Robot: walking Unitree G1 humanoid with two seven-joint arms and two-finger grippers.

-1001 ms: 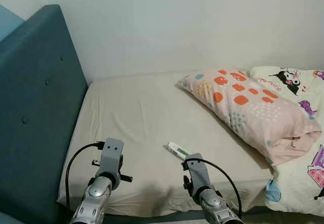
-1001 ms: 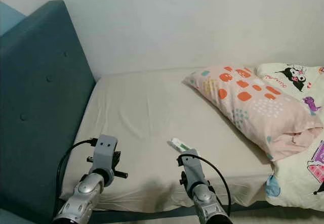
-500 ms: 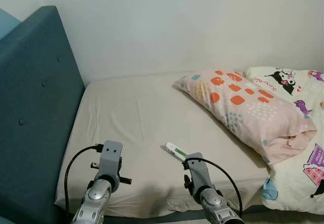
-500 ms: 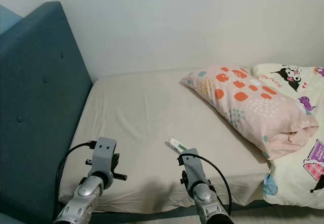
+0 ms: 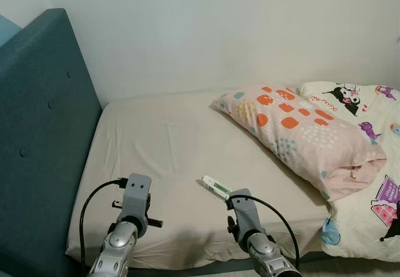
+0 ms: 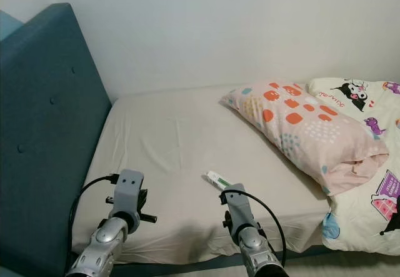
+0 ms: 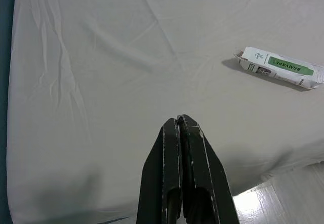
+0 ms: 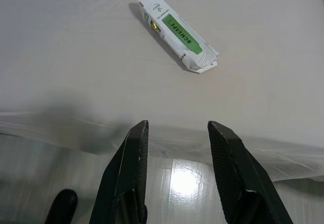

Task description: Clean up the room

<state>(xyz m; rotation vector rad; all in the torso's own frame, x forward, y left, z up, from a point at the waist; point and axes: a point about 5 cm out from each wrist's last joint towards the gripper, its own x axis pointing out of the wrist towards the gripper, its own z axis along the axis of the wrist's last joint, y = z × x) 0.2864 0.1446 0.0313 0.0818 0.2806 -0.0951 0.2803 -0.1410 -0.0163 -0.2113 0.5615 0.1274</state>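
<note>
A small white packet with a green label (image 5: 215, 187) lies on the beige bed sheet (image 5: 169, 146), near the front edge of the bed. The same packet (image 8: 177, 32) lies just ahead of my right gripper (image 8: 177, 130), whose black fingers stand open over the mattress edge. The packet (image 7: 279, 68) also lies off to one side of my left gripper (image 7: 179, 123), which is shut with nothing in it above the sheet. Both silver arms (image 5: 134, 202) reach up from the lower part of the eye views.
A pink pillow with orange patches (image 5: 297, 133) lies on the right of the bed, beside a cartoon-print duvet (image 5: 369, 164). A teal padded headboard (image 5: 37, 146) rises on the left. A pale wall (image 5: 219, 27) stands behind the bed. Shiny floor (image 8: 182, 183) shows below the mattress edge.
The view of the bed has shifted slightly leftward, so the camera has moved. The packet has shifted slightly left relative to the arms.
</note>
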